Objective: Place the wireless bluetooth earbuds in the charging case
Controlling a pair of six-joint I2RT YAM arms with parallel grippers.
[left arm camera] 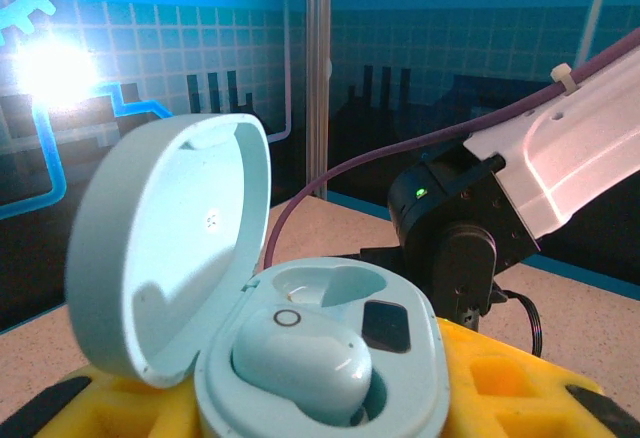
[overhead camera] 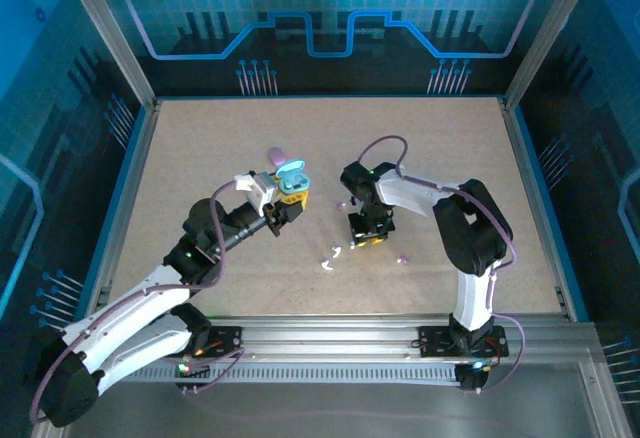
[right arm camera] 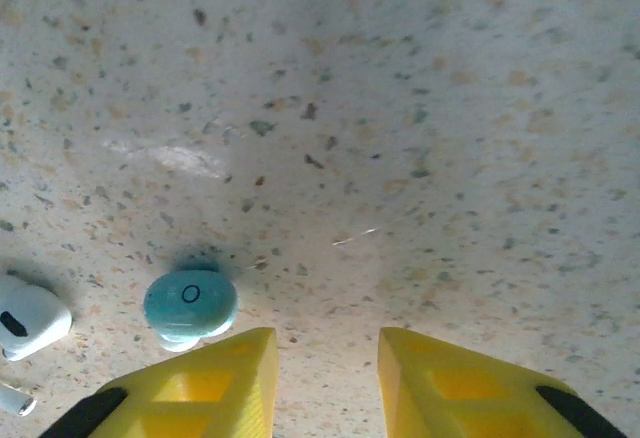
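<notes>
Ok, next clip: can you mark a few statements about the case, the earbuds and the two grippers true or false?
1. The left gripper holds the light blue charging case with its lid open. True.
2. Both slots of the case are filled. False: one seated earbud is in, and the other slot is empty.
3. The right gripper has clamped the loose light blue earbud. False: its jaws stand open and empty, and that earbud lies on the table just beside one finger.
4. A white earbud lies on the table near the loose light blue one. True.
</notes>
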